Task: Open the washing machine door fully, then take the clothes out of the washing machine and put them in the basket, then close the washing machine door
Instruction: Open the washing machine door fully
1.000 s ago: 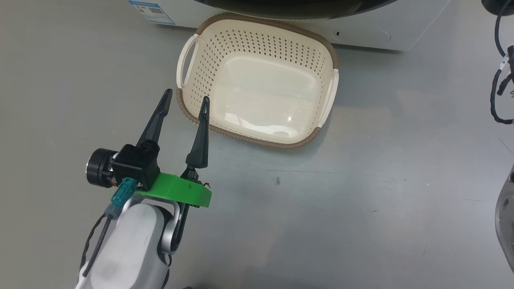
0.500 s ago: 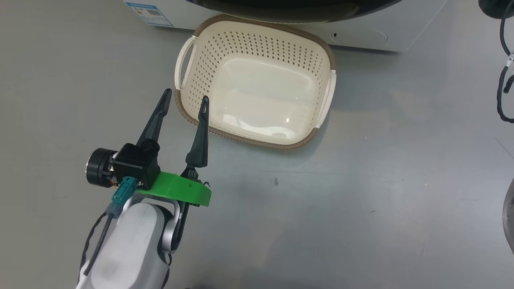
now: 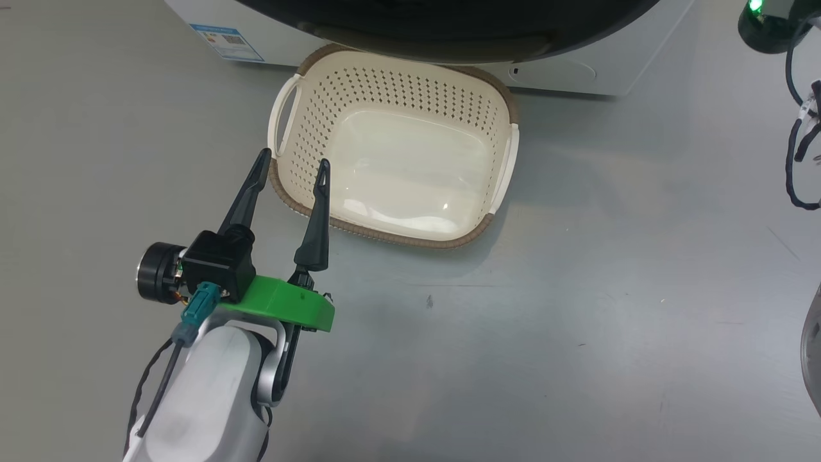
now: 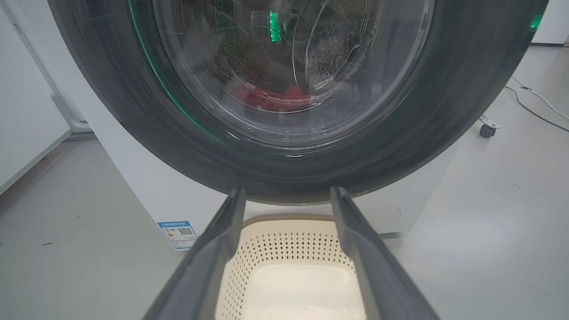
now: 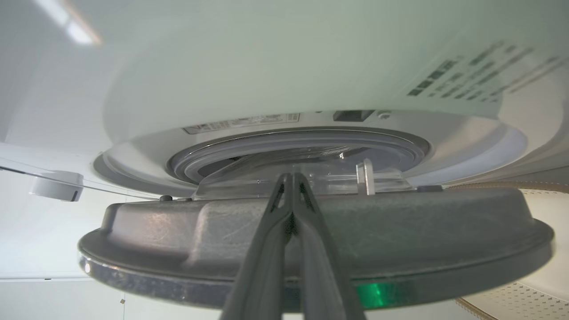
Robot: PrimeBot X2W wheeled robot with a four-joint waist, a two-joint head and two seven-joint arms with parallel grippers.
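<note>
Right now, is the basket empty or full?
Empty: the basket shows a bare cream bottom; the red clothes lie inside the washer.

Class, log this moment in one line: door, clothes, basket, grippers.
door ajar | clothes in washing machine | basket empty | left gripper open | right gripper shut, at door

Cream basket (image 3: 391, 90) with rows of small holes in the walls and a brown woven-look rim. White washing machine (image 4: 178, 200) with a small blue sticker (image 3: 226, 42). Glossy black ring on the washing machine door (image 4: 133, 111), clear glass in the middle, some green reflections. Bright red clothes (image 4: 275, 97). Black fingers on the left gripper (image 3: 294, 159), bright green bracket (image 3: 288, 308), white forearm (image 3: 205, 391). Dark grey right gripper (image 5: 291, 178). Pale grey floor (image 3: 577, 289).
</note>
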